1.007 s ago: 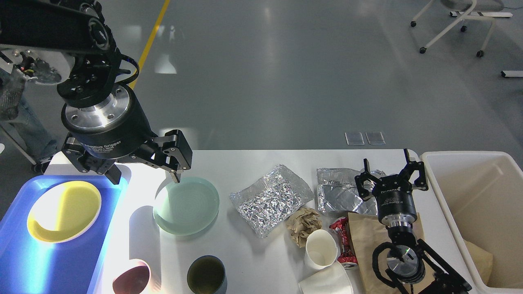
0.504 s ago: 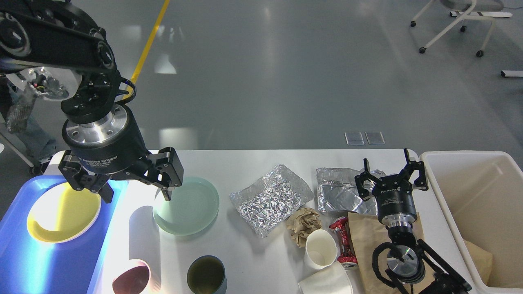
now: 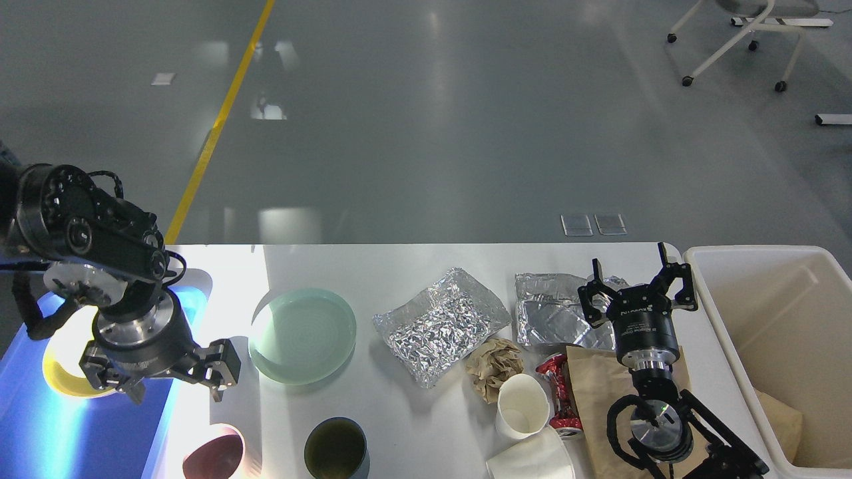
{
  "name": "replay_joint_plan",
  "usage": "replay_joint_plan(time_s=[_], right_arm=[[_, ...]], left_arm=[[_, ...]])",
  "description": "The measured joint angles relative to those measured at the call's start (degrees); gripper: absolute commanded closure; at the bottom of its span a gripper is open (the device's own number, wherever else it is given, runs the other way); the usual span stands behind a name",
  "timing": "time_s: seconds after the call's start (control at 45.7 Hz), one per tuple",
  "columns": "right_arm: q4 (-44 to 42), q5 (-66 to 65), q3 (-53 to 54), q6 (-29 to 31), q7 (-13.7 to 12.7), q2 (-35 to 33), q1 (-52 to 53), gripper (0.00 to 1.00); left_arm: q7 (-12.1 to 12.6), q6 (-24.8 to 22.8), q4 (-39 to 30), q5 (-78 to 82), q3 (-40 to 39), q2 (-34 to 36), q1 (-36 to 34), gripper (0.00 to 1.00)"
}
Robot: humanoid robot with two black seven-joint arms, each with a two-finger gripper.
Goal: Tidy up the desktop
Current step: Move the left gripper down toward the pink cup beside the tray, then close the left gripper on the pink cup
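Observation:
The white desktop (image 3: 399,266) holds a pale green plate (image 3: 303,336), a pink cup (image 3: 213,456), a dark green cup (image 3: 336,449), two crumpled foil sheets (image 3: 439,322) (image 3: 552,313), a brown paper ball (image 3: 496,366), two white paper cups (image 3: 522,406) (image 3: 532,459), a red can (image 3: 559,392) and a brown paper bag (image 3: 592,399). My left gripper (image 3: 176,394) is open and empty, pointing down at the blue tray's right edge, left of the green plate. My right gripper (image 3: 632,273) is open and empty over the right foil sheet.
A blue tray (image 3: 40,432) at the left holds a yellow plate (image 3: 60,382), partly hidden by my left arm. A beige bin (image 3: 785,279) stands off the table's right end with brown paper inside. A chair stands far back right.
My left arm has moved down and left, from over the green plate's far rim to the tray's right edge nearer me. It stays open. The right arm has not moved.

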Motion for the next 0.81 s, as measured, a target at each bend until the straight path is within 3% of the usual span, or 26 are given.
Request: replay_joint_plan(time_s=[0.219,0.416,0.591,0.81], right_arm=[[0.0,0.01,0.0,-0.01,0.0,0.0,0.0,0.0],[0.05,0.0,0.0,-0.01,0.0,0.0,0.0,0.0],[0.07,0.01,0.0,-0.01,0.0,0.0,0.0,0.0],[0.04,0.02,0.0,-0.01,-0.01,0.0,0.0,0.0]], left_arm=[[-0.13,2.19,2.77,15.37,-4.96,8.64,10.5,0.08],[-0.14,9.41,5.09,27.86,-9.98,12.91,19.97,0.11],[-0.14,11.75,6.91,29.64,-11.39,13.02,22.74,0.24],[-0.14,11.95,8.1,30.17,-13.77,12.86,24.98,0.24]])
